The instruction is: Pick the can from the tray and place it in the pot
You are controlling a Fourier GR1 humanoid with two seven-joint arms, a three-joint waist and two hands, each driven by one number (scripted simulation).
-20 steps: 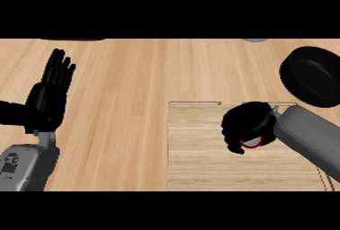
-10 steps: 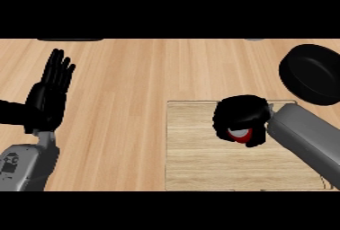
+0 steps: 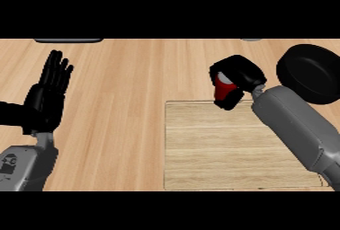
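The right robot hand (image 3: 238,76) has its black fingers curled round the small red can with a silvery top (image 3: 225,91); only part of the can's red side and a sliver of its pale top show between the fingers. Hand and can are at the far edge of the pale rectangular wooden tray (image 3: 225,152), partly over the bare light-wood worktop (image 3: 133,72) just beyond that edge. The can is not resting on the tray's surface; it is carried in the hand. The grey right forearm (image 3: 299,130) runs from the lower right corner diagonally across the tray's right side up to the hand.

The round black pot (image 3: 313,72) sits on the worktop to the right of the hand, near it but apart, with its right side cut off by the view's edge. The can is left of the pot, not above its opening.

The left robot hand (image 3: 46,96) shows at the view's left side, open with straight fingers pointing up, resting above its grey forearm (image 3: 23,166) and holding nothing.

Along the far edge of the worktop a dark flat object (image 3: 68,40) is partly visible at upper left; what it is cannot be told.
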